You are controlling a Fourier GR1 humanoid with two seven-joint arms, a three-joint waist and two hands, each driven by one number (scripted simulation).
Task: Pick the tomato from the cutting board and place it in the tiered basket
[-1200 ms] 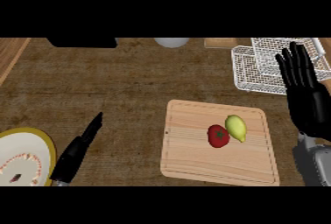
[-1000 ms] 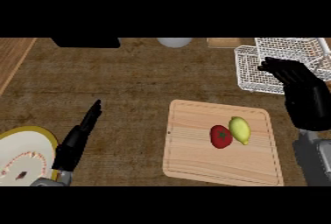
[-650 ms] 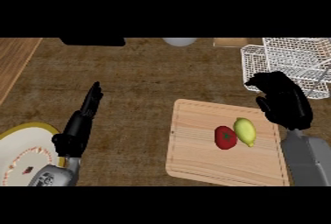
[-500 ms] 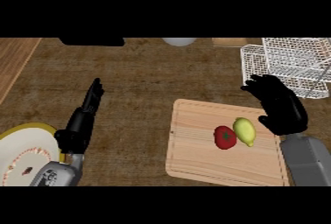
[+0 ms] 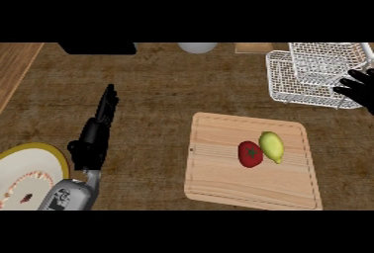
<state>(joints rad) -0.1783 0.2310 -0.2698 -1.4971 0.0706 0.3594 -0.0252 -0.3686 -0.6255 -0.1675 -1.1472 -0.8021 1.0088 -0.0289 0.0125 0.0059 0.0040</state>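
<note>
A red tomato (image 5: 250,153) lies on the wooden cutting board (image 5: 219,183), touching a yellow lemon (image 5: 272,147) on its right. The white wire tiered basket (image 5: 310,74) stands at the back right. My right hand (image 5: 360,89) shows only at the right edge, in front of the basket, with spread fingers and nothing in it; it is well away from the tomato. My left hand (image 5: 97,132) rests open at the left, fingers straight and pointing away, holding nothing.
A yellow-rimmed plate (image 5: 25,173) sits at the lower left beside my left forearm. A dark object (image 5: 97,48), a pale round item (image 5: 197,47) and a small wooden piece (image 5: 254,47) line the counter's back edge.
My right hand hovered over the board's back right corner, then pulled away to the right edge beside the basket. The left hand has barely shifted. The tomato and lemon stay put.
</note>
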